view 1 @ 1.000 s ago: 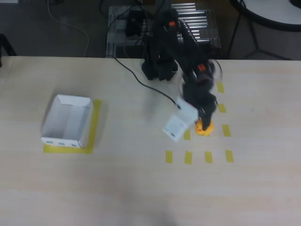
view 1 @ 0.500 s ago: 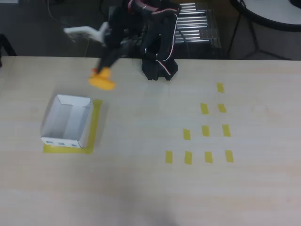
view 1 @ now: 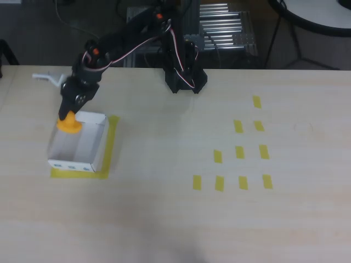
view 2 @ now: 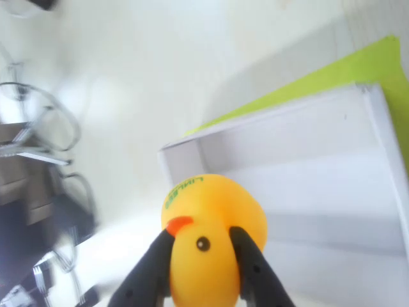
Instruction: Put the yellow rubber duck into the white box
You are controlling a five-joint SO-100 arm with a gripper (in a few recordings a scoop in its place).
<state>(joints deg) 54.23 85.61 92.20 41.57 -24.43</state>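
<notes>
The yellow rubber duck (view 1: 69, 124) hangs over the far left corner of the white box (view 1: 82, 161) in the overhead view, with my gripper (view 1: 70, 116) shut on it. In the wrist view the yellow rubber duck (view 2: 214, 246) sits between two dark fingers (view 2: 148, 268), orange beak and a dark eye facing the camera, above the white box (view 2: 307, 185). The box is a shallow tray on a yellow tape patch (view 1: 111, 148).
The arm's black base (view 1: 185, 79) stands at the table's far edge. Several short yellow tape strips (view 1: 239, 152) mark the table's right half. A dark metal rack and cables lie beyond the far edge.
My gripper has swung left across the table with the duck, from the tape strips on the right, then further left until it hangs over the box's far corner.
</notes>
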